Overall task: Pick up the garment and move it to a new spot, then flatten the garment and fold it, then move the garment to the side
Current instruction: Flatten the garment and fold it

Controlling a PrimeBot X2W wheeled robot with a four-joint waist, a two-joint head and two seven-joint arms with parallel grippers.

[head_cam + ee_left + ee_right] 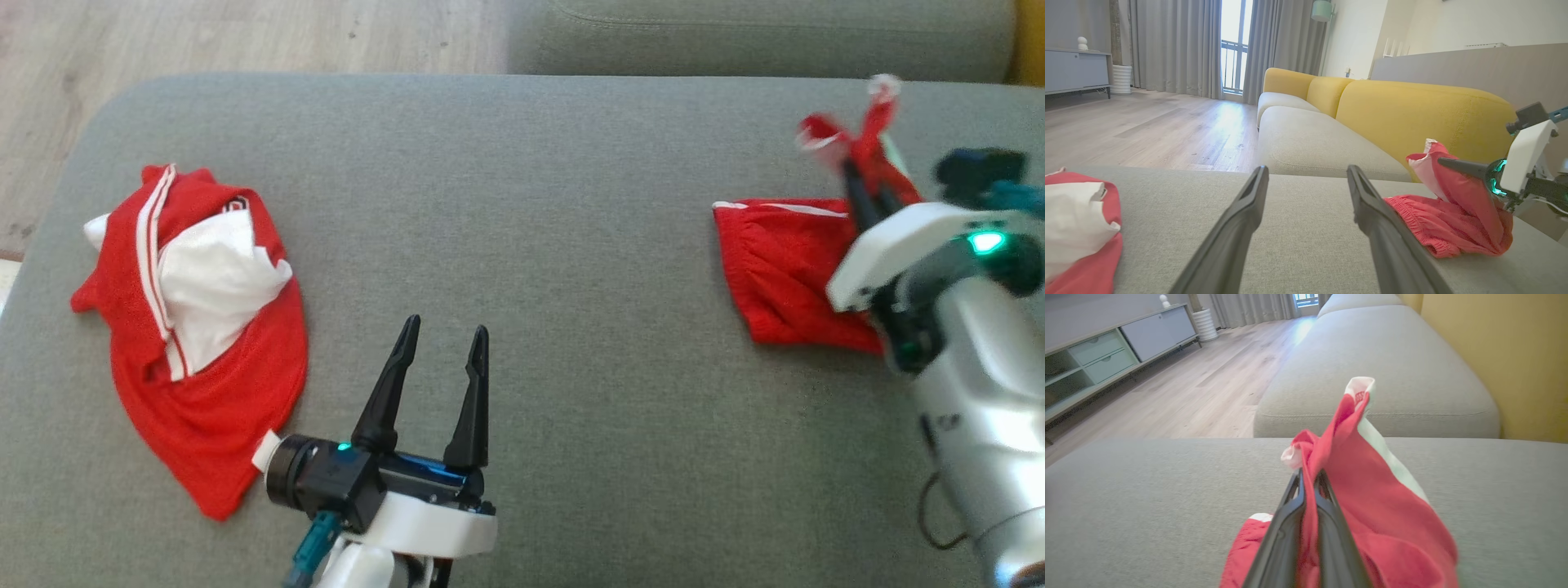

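Raised tip of the red garment blurred, its right part behind the right arm.

- Soft, even daylight, with faint shadows on the sofa.
- In the left wrist view the window glares white, with sheen on the wooden floor.
- In the head view the lifted garment is motion-blurred.

My head camera, high, looking down on the grey cushion, left wrist camera, low along my left gripper, right wrist camera, close behind my right gripper, all sharing the red garment at its tips.
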